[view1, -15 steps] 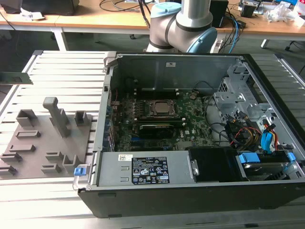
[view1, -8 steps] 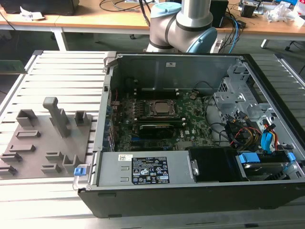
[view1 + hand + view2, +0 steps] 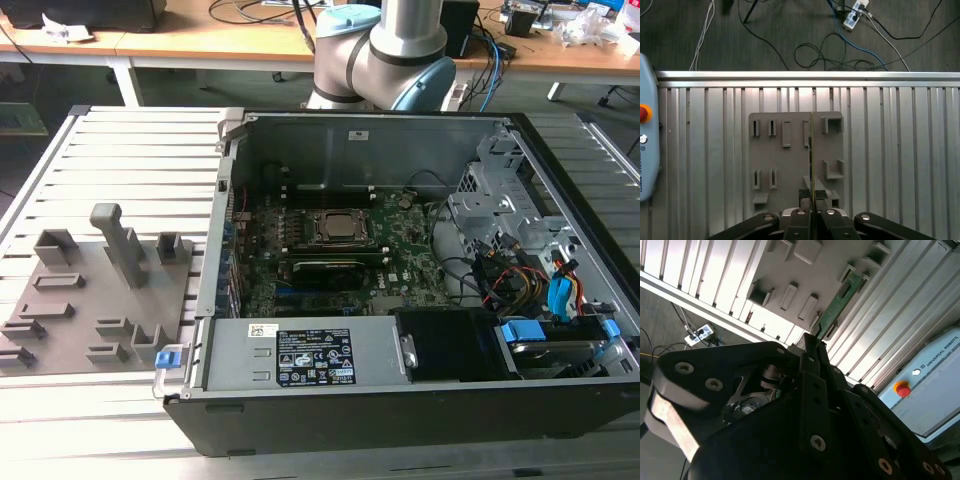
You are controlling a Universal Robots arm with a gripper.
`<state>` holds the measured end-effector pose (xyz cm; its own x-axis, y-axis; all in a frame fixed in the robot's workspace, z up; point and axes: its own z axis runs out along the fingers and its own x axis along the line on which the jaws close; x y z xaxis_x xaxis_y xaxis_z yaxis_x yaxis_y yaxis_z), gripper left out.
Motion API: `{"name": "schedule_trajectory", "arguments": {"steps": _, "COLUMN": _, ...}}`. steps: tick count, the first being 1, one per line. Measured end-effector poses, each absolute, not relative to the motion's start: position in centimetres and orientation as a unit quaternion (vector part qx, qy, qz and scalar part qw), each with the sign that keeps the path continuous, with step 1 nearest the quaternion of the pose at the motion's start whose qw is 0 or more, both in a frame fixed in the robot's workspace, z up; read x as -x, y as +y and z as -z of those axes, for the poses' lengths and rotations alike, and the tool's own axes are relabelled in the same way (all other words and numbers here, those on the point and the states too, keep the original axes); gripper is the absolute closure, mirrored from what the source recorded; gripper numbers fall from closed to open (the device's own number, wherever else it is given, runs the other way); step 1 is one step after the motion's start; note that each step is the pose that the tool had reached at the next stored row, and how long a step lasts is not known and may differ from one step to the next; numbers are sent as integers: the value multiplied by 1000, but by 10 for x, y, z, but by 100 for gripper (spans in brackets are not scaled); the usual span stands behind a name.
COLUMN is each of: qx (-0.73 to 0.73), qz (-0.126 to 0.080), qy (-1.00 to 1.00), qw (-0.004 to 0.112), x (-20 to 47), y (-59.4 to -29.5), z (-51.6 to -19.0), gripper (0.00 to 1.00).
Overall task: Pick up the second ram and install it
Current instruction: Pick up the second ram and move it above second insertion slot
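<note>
Gripping: the gripper [image 3: 811, 196] has its black jaws closed tight on one end of the second ram [image 3: 836, 307].
Ram: thin, flat green board; it sticks straight out from between the fingertips, edge-on in the first wrist view, with the fixture plate behind it.
Fixture plate [image 3: 90, 300]: matte grey, with moulded slots and posts, lying on the ribbed aluminium table [image 3: 130, 150].
Computer case [image 3: 400, 420]: black, open-sided, holding a green motherboard [image 3: 410, 235] and cables.

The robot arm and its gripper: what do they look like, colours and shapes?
The arm is a silver-grey tube with rounded light-blue joint caps. In both wrist views the gripper is black: flat linkage bars studded with silver screws.
</note>
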<state>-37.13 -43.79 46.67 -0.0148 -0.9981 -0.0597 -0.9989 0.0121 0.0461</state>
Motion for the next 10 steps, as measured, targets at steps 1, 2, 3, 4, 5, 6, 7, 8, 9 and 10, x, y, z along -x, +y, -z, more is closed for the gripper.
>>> {"name": "schedule_trajectory", "arguments": {"steps": 1, "qx": 702, "qz": -38, "qy": 711, "qw": 5, "x": 371, "y": -438, "z": -471, "gripper": 86}}
{"name": "schedule_trajectory", "arguments": {"steps": 2, "qx": 702, "qz": -38, "qy": 711, "qw": 6, "x": 371, "y": -438, "z": -473, "gripper": 86}}
{"name": "schedule_trajectory", "arguments": {"steps": 3, "qx": 702, "qz": -38, "qy": 711, "qw": 6, "x": 371, "y": -438, "z": -475, "gripper": 86}}
{"name": "schedule_trajectory", "arguments": {"steps": 4, "qx": 702, "qz": -39, "qy": 711, "qw": 6, "x": 371, "y": -438, "z": -478, "gripper": 86}}
{"name": "schedule_trajectory", "arguments": {"steps": 5, "qx": 702, "qz": -39, "qy": 711, "qw": 6, "x": 371, "y": -438, "z": -480, "gripper": 86}}
{"name": "schedule_trajectory", "arguments": {"steps": 6, "qx": 702, "qz": -40, "qy": 711, "qw": 8, "x": 371, "y": -438, "z": -488, "gripper": 86}}
{"name": "schedule_trajectory", "arguments": {"steps": 7, "qx": 702, "qz": -41, "qy": 711, "qw": 9, "x": 371, "y": -438, "z": -498, "gripper": 86}}
{"name": "schedule_trajectory", "arguments": {"steps": 8, "qx": 702, "qz": -42, "qy": 711, "qw": 10, "x": 371, "y": -438, "z": -510, "gripper": 86}}
{"name": "schedule_trajectory", "arguments": {"steps": 9, "qx": 702, "qz": -43, "qy": 711, "qw": 10, "x": 371, "y": -438, "z": -514, "gripper": 86}}
{"name": "schedule_trajectory", "arguments": {"steps": 10, "qx": 702, "qz": -43, "qy": 711, "qw": 11, "x": 371, "y": -438, "z": -515, "gripper": 86}}
